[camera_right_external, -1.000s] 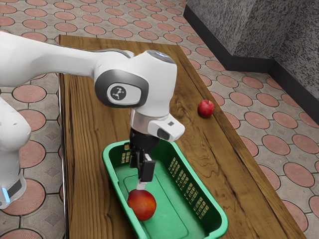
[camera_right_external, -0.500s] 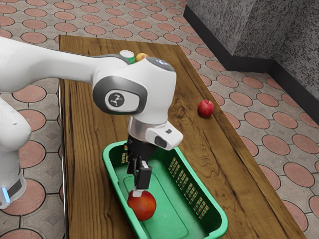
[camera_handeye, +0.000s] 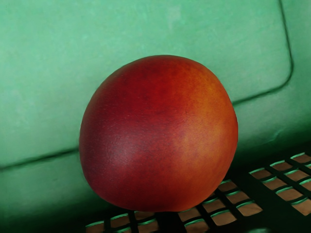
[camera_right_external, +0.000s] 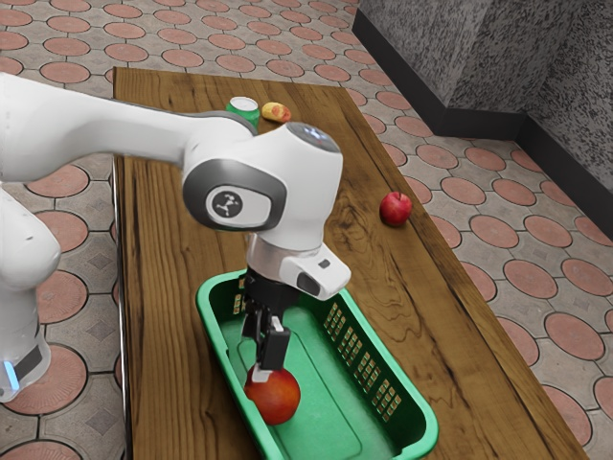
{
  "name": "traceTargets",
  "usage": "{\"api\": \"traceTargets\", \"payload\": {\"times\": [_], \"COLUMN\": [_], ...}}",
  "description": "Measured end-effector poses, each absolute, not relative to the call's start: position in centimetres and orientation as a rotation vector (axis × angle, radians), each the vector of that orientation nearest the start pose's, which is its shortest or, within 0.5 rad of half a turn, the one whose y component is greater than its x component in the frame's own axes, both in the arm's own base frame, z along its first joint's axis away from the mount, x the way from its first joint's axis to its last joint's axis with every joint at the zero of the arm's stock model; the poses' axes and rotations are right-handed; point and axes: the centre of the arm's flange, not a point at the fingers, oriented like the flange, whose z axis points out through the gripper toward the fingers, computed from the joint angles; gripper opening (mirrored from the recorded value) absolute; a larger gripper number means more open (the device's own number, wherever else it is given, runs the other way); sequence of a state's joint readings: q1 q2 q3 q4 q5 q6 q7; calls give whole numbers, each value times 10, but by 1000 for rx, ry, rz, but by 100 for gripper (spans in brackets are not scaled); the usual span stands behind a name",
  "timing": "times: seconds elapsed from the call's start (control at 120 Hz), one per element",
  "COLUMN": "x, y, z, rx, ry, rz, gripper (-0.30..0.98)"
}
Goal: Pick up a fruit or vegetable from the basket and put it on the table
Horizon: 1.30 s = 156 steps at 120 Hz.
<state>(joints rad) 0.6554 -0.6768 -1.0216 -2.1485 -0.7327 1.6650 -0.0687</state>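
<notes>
Red-orange fruit [camera_right_external: 275, 398] in green basket [camera_right_external: 416, 414], just below fingers [camera_right_external: 275, 349], cannot tell if clenched

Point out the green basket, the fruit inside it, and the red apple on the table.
Green basket [camera_right_external: 420, 446]: exterior view, on its rim.
Fruit [camera_handeye: 159, 133]: wrist view, middle of its skin.
Red apple [camera_right_external: 396, 210]: exterior view, middle of its side.

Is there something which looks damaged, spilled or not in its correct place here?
Nothing stands out. The red-orange fruit by the gripper shows smooth, unbroken skin, the green basket sits flat, and the green can stands upright. The red apple rests fairly near the edge of the table but looks intact.
</notes>
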Motion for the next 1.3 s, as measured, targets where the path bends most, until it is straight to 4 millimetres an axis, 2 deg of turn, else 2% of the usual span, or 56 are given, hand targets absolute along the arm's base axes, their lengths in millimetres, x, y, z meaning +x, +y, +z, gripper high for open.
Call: {"api": "traceTargets", "payload": {"times": [0.167,0.483,0.767,0.933,1.1,1.3], "x": [375,384,388,397,399,402], "y": [-278,-275,-281,-279,-287,-296], "z": [497,475,474,459,455,438], "rx": [-3256,-3227,-3287,-3274,-3297,-3290], "ry": [99,85,60,27,31,36], "rz": [158,141,134,167,178,222], "gripper": [69,69,69,68,69,68]}}
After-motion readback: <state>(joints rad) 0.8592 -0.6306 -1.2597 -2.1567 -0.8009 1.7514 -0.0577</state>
